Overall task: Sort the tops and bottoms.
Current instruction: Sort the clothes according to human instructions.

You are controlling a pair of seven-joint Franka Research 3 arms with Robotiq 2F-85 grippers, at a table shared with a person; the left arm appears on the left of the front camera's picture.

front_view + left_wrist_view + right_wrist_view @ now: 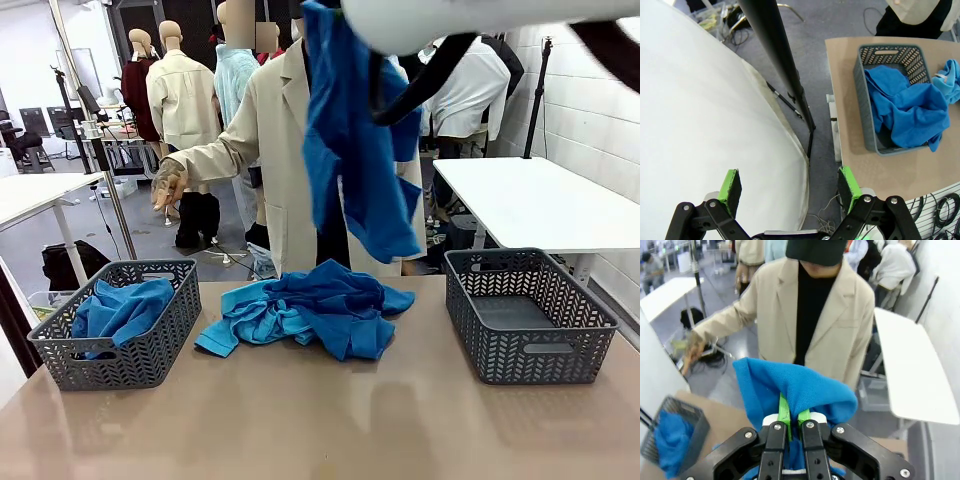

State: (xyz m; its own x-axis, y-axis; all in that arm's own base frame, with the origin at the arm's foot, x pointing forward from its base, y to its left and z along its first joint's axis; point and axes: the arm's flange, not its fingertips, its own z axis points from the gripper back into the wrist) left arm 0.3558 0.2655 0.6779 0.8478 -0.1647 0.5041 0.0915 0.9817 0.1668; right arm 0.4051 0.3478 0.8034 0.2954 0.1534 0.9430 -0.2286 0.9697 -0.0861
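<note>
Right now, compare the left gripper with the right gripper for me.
The left gripper stands wide open and holds nothing; the right gripper is shut on a blue shirt. The left gripper looks down beside the table, near a filled basket; the right gripper is up high, its shirt hanging before the person. Both are black with green pads.

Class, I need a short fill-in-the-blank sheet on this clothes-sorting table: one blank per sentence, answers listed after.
1. The right arm's jaws are ____ on a royal blue top, held high above the table.
2. The left basket holds a blue top; the right basket holds ____.
3. A pile of blue tops lies ____ the two baskets.
4. The left arm's jaws stand ____.
Missing words: shut; nothing; between; open.
</note>
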